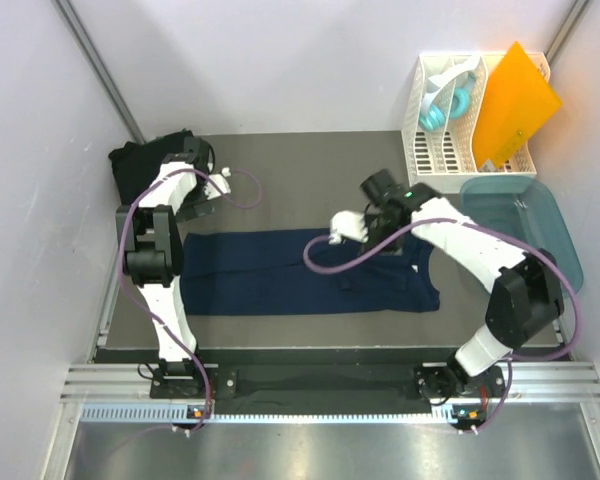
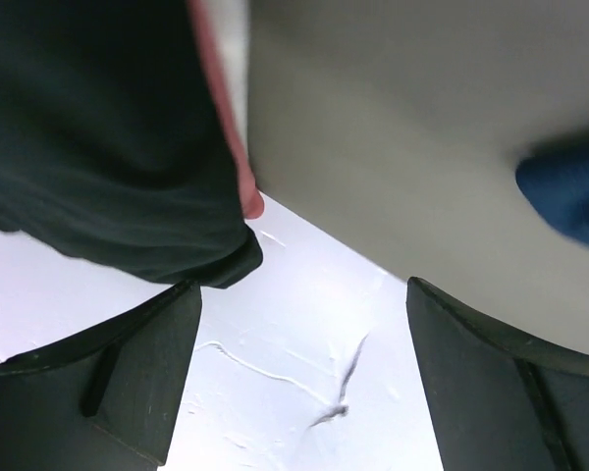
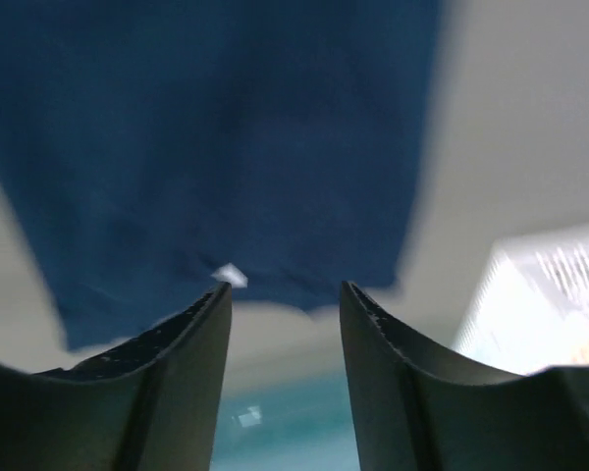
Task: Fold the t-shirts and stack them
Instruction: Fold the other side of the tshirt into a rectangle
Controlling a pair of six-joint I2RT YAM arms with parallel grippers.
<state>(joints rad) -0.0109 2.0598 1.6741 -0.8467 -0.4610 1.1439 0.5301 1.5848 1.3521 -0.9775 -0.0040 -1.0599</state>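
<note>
— Entry one, the task cloth: what is recorded?
— A navy blue t-shirt (image 1: 300, 275) is entered at the middle of the grey table (image 1: 310, 165). It is laid flat as a long band running left to right. A small white neck label (image 3: 228, 275) is seen at its edge in the right wrist view, close to one fingertip. A heap of dark t-shirts (image 1: 140, 165) is listed at the far left corner of the table, against the wall.

— And the left gripper?
— The left gripper (image 2: 302, 289) is found at the far left, between the dark heap and the navy blue t-shirt. Its jaws are spread wide and nothing is held between them. In its own view, dark cloth is seen just beyond one finger and a blurred navy edge at the right.

— The right gripper?
— The right gripper (image 3: 285, 289) is held over the right-hand part of the navy blue t-shirt. Its jaws are parted, less widely than the left pair. Only table surface and a patch of teal are seen through the gap, and no cloth is pinched. The fingertips do not touch the cloth.

— Other entries?
— A white slotted rack (image 1: 450, 130) is noted at the far right corner, with teal headphones (image 1: 448, 100) and an orange folder (image 1: 515, 95) standing in it. A teal plastic tub (image 1: 525, 215) is set just in front of the rack, at the right edge of the table.
</note>
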